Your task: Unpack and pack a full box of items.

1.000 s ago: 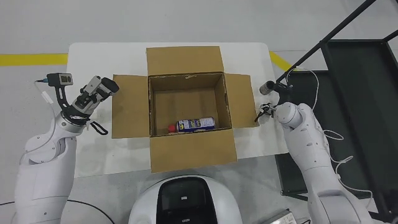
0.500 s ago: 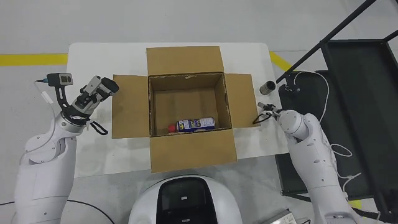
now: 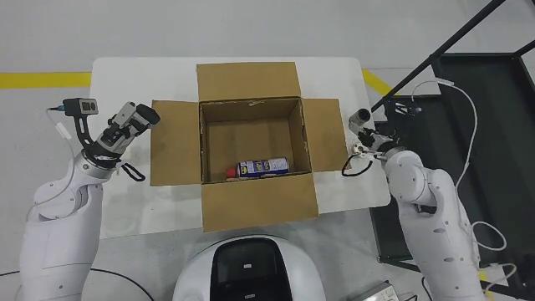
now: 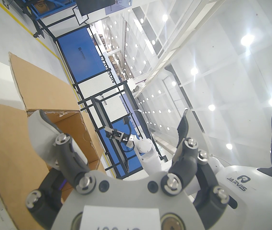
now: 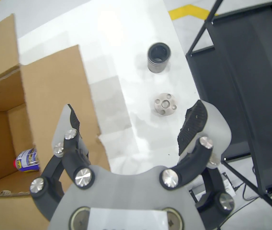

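Both gape: the left hand (image 4: pixel 110 120) left of the box (image 3: pixel 251 79), the right hand (image 5: pixel 133 113) right of it, near what may be a metal flange (image 5: pixel 165 104). Inside the box lies a spray can (image 3: pixel 263 167).

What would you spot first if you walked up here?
A big open cardboard box in the middle of the white table, with one blue spray can lying inside. Beside it, near the open right gripper, sit a black cylinder and a round metal disc.
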Action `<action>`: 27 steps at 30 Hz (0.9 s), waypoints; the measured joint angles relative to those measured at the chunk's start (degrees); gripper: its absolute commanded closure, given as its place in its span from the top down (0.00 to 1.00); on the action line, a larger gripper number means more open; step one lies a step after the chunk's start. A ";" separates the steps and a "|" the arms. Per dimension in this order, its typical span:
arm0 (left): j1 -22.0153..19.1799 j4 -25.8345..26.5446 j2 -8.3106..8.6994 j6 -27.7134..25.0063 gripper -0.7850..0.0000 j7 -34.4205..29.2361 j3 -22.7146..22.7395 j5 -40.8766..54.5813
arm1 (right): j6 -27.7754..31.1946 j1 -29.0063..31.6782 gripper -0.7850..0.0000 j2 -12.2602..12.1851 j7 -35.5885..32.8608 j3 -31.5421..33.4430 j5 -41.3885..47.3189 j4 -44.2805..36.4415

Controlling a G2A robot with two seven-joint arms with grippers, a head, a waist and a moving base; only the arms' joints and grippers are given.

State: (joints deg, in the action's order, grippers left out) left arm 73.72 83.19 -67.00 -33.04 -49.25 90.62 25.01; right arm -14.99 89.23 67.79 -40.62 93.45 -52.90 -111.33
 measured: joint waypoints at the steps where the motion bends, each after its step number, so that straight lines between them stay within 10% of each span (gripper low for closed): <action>1: 0.00 0.00 0.00 0.00 1.00 0.00 0.00 0.00 | 1.64 -0.35 1.00 -0.11 -0.77 -0.65 -0.96 -1.22; 15: 0.00 0.00 0.00 0.00 1.00 0.00 0.00 0.00 | 33.98 -12.80 1.00 -1.15 -10.21 -15.53 -7.24 -4.57; 27: 0.00 0.00 0.00 0.00 1.00 0.00 0.00 0.00 | 35.10 -13.59 1.00 -1.13 -9.67 -15.95 -6.61 -4.06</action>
State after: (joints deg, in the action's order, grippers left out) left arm 73.71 83.19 -67.00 -33.04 -49.25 90.62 25.01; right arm 20.11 75.63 66.66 -50.29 77.51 -59.52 -115.39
